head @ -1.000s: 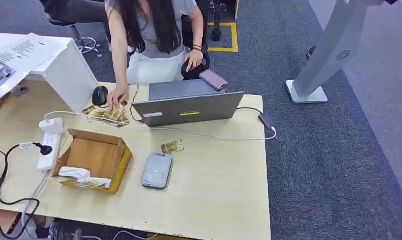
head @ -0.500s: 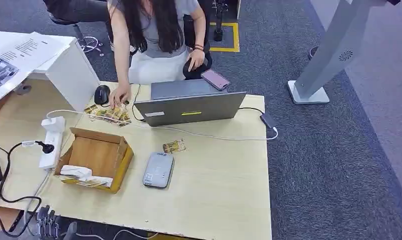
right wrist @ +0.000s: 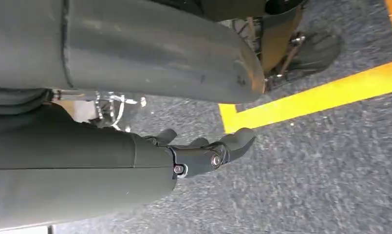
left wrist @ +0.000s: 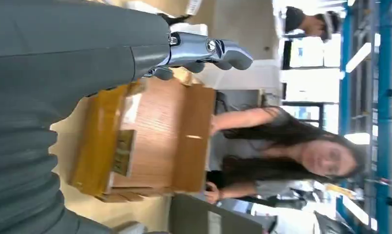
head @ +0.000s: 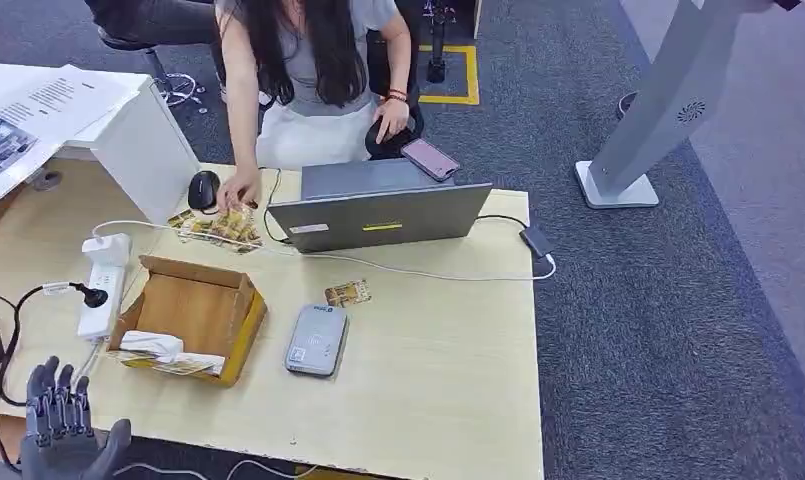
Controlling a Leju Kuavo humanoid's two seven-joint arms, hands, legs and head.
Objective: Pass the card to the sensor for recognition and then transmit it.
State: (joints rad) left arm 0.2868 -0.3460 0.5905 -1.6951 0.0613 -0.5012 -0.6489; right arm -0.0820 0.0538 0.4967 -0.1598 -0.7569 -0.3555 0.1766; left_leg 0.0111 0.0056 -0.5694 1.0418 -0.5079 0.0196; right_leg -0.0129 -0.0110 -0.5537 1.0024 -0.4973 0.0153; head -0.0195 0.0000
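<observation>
While the left hand rises at the near-left edge of the tabletop, its fingers stand upright and spread, holding nothing. From that hand, the open cardboard box sits toward one o'clock, near it, with a white power strip just beyond the box's left side. Farther on toward two o'clock lies the grey card sensor, flat on the tabletop, and the card lies just past the sensor at its one o'clock, apart from it and well apart from the left hand. A spread of more cards lies at the far side under a person's hand, beside a black mouse and an open laptop. Down by the carpeted floor, the right hand hangs with fingers loosely curved, gripping nothing.
</observation>
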